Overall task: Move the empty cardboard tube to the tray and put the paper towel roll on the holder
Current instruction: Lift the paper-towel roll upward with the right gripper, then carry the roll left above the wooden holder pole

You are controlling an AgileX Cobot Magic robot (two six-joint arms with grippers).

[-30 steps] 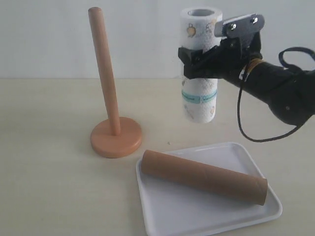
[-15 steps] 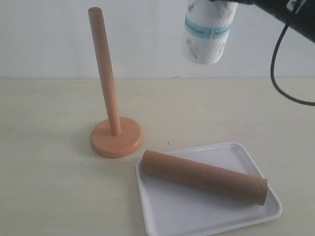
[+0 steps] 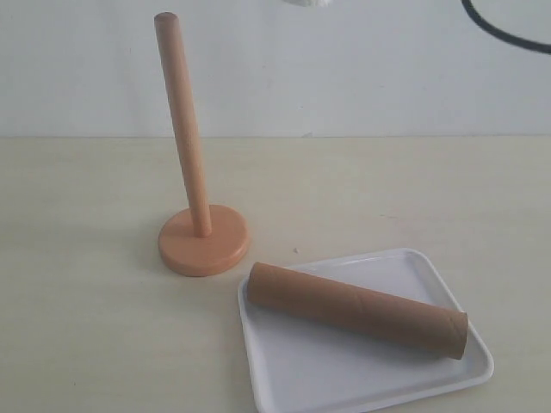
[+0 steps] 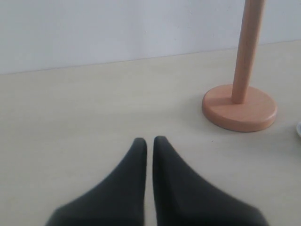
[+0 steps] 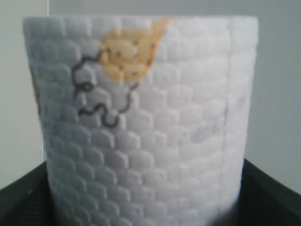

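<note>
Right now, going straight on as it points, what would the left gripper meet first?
Likely nothing close: the left gripper, fingers shut, points across bare table toward the wall. The holder stands aside of that line; depth is unclear.

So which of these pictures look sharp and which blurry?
Exterior view: even soft light, cardboard tube and tray crisp. Left wrist view: left gripper soft up close, holder sharper. Right wrist view: paper towel roll fills frame, slightly soft.
</note>
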